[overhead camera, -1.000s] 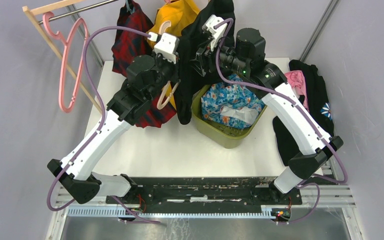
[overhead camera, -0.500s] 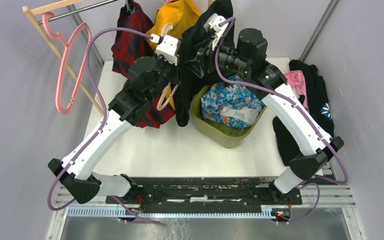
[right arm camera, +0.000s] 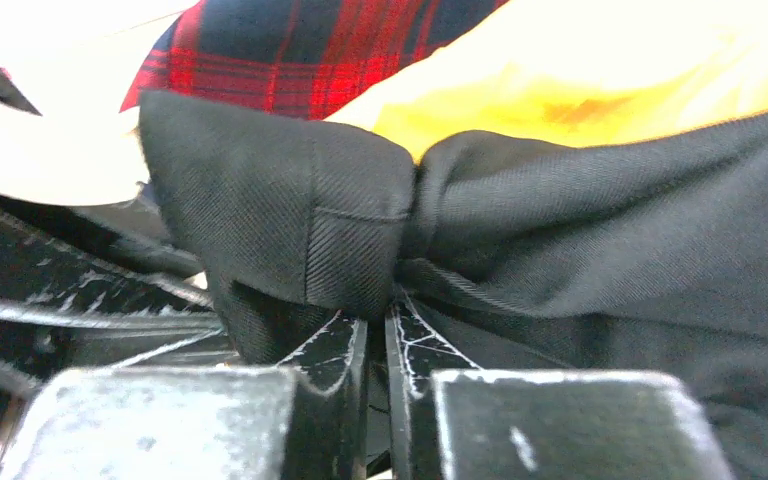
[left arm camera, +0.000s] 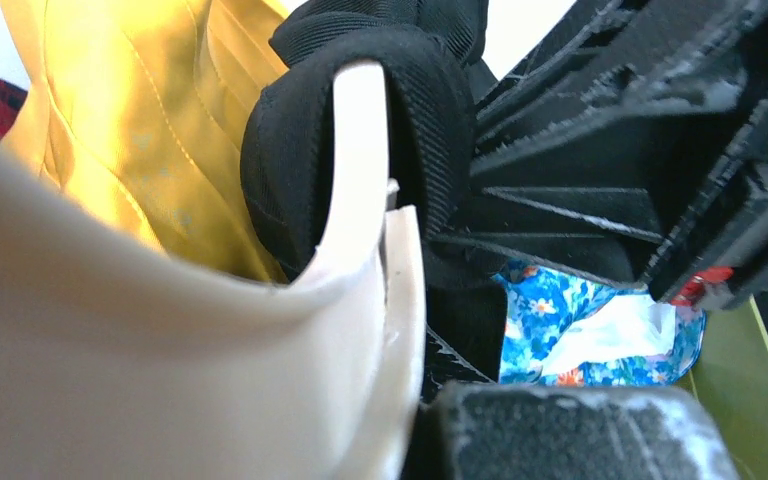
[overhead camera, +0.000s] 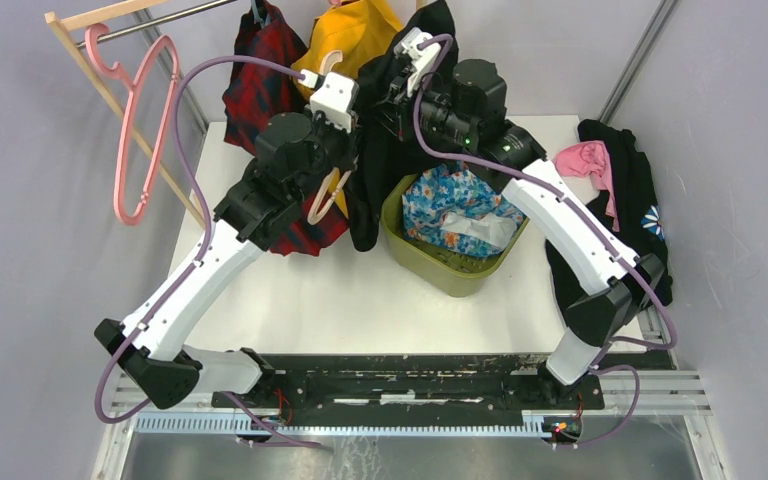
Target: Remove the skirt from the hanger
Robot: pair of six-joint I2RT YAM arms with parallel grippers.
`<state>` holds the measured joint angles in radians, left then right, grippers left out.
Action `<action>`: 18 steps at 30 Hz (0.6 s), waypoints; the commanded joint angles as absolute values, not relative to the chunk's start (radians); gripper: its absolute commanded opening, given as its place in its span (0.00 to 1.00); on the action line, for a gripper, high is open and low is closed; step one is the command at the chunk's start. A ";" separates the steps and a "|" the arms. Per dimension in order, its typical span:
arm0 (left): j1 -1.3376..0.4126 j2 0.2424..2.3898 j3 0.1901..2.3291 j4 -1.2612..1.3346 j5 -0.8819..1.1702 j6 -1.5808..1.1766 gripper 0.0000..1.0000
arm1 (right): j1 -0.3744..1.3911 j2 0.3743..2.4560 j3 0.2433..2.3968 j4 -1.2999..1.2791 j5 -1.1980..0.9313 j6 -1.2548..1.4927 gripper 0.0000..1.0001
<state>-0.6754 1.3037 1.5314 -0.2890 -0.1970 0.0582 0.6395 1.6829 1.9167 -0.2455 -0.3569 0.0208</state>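
One white table (overhead camera: 360, 290) carries two arms (both raised toward the back). Three garments hang there: one red plaid garment (overhead camera: 260, 60), one yellow garment (overhead camera: 360, 35) and the black skirt (overhead camera: 365, 200). The skirt is draped over one cream hanger (left arm camera: 360, 200), just left of the single green bin (overhead camera: 440, 265). The left gripper (overhead camera: 348, 150) is clamped on that hanger. The right gripper (right arm camera: 375, 340) has its jaws pinched on a fold of the skirt.

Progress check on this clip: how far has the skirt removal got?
Done: the left gripper is shut on the cream plastic hanger, steadying it. In hand: the right gripper pinches a fold of the black twill skirt. Left: the skirt wraps the hanger's arm, so it has yet to be pulled off.
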 commanded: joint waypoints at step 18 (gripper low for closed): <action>-0.690 1.118 1.449 -0.451 -0.108 0.173 0.03 | 0.395 1.676 2.033 -0.062 0.303 -0.146 0.01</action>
